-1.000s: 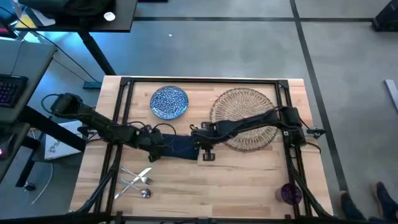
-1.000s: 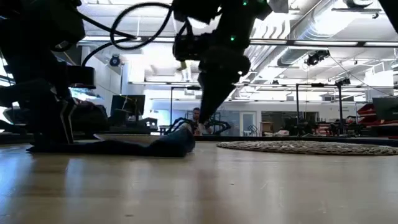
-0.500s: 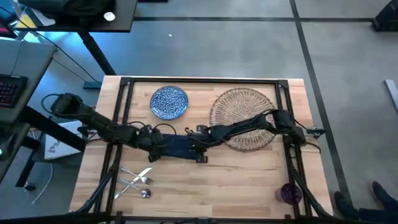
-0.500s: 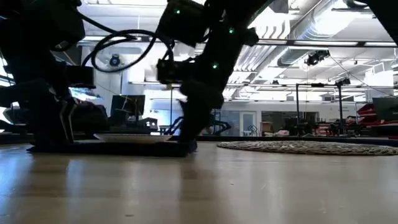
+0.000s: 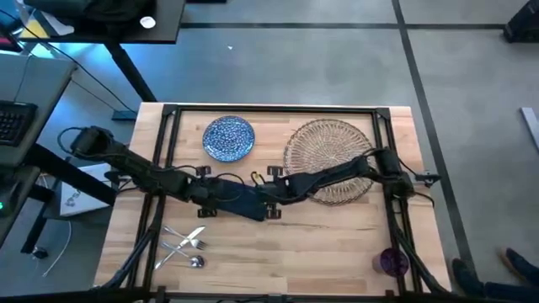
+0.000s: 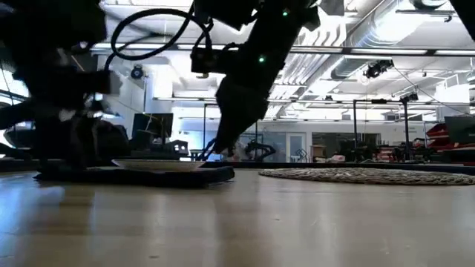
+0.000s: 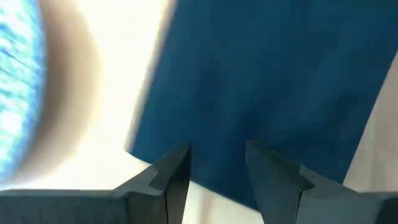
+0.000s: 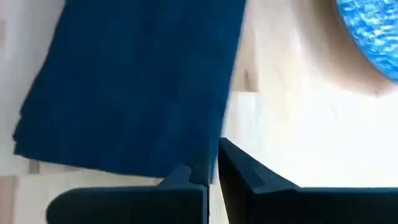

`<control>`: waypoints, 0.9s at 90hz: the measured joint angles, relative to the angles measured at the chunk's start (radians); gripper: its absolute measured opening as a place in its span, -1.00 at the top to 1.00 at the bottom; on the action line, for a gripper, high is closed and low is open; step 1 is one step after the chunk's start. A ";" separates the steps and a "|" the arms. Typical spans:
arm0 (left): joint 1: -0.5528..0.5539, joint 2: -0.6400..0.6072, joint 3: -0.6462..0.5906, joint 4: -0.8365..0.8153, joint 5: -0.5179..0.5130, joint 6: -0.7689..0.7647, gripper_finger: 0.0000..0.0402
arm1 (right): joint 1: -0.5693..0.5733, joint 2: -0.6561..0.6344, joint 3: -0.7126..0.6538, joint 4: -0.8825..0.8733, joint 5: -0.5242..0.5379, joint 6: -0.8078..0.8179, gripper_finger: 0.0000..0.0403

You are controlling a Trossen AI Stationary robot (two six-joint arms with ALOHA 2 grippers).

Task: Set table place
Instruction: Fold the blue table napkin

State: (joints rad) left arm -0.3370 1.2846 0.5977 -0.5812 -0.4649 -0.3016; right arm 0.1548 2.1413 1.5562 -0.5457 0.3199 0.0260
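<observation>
Nearest the front edge of the table (image 5: 337, 252): a little heap of silver cutlery (image 5: 185, 244) on the left and a small purple cup (image 5: 393, 262) at the right corner. Mid-table, a dark navy napkin (image 5: 244, 199) lying flat, with the left gripper (image 7: 217, 174) over one end, fingers a narrow gap apart and nothing between them, and the right gripper (image 8: 211, 174) closed and empty just above the other end's edge. Farthest back, a blue speckled plate (image 5: 229, 138) left of a round wicker placemat (image 5: 324, 143), apart from each other.

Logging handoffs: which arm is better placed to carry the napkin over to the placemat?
Probably the right. Its gripper is closed and empty just above the napkin edge, and its arm already lies across the placemat. The left gripper is open over the napkin's other side, farther from the placemat.
</observation>
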 joint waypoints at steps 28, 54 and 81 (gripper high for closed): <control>-0.095 -0.020 0.046 0.159 -0.026 -0.083 0.38 | 0.039 0.082 0.000 0.217 -0.318 0.134 1.00; -0.302 -0.020 0.039 0.241 -0.010 -0.391 0.38 | 0.063 -0.022 0.002 0.303 -0.410 0.042 1.00; -0.340 0.057 -0.086 0.534 -0.097 -0.634 0.38 | 0.027 -0.039 0.000 0.233 -0.356 -0.008 1.00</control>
State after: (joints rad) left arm -0.6770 1.3419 0.5116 -0.0476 -0.5619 -0.9353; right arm 0.1818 2.1025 1.5562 -0.3131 -0.0358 0.0181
